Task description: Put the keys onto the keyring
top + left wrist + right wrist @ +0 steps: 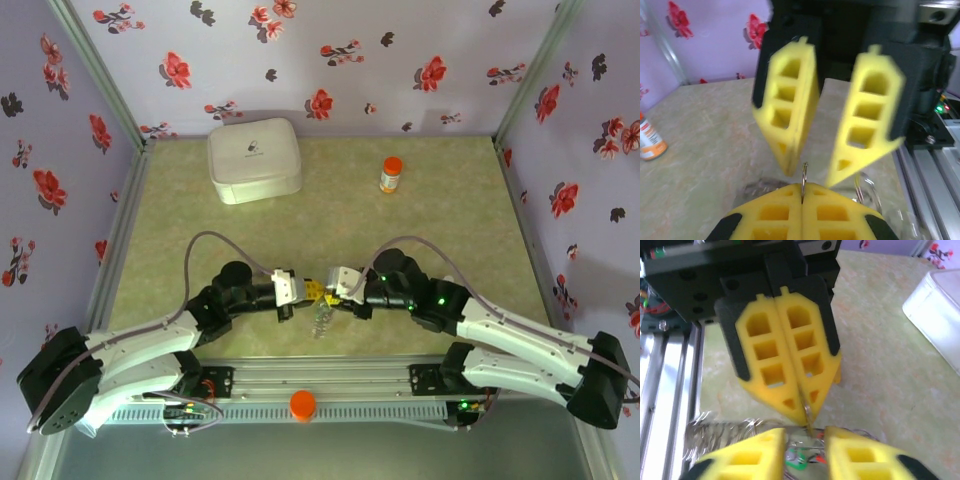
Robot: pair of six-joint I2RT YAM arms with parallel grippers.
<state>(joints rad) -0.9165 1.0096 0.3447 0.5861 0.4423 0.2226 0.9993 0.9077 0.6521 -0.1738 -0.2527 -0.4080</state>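
Yellow foam fingers [765,347] of the left claw [801,410] are pressed flat together, pinching a thin metal loop [808,416]. The right claw [805,432] faces it tip to tip, partly open and gripping nothing I can make out. Green and red keys [801,460] show in its gap. The grey beaded keyring [320,320] sits just at 6 o'clock of both claws, toward the bench's [450,220] 6 o'clock edge.

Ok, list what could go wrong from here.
1. The left end effector pinches a thin loop at its very tip; it could slip out.
2. The right end effector stands open right at that loop; closing off-line might knock it loose.
3. The keys sit blurred beneath it and could snag.
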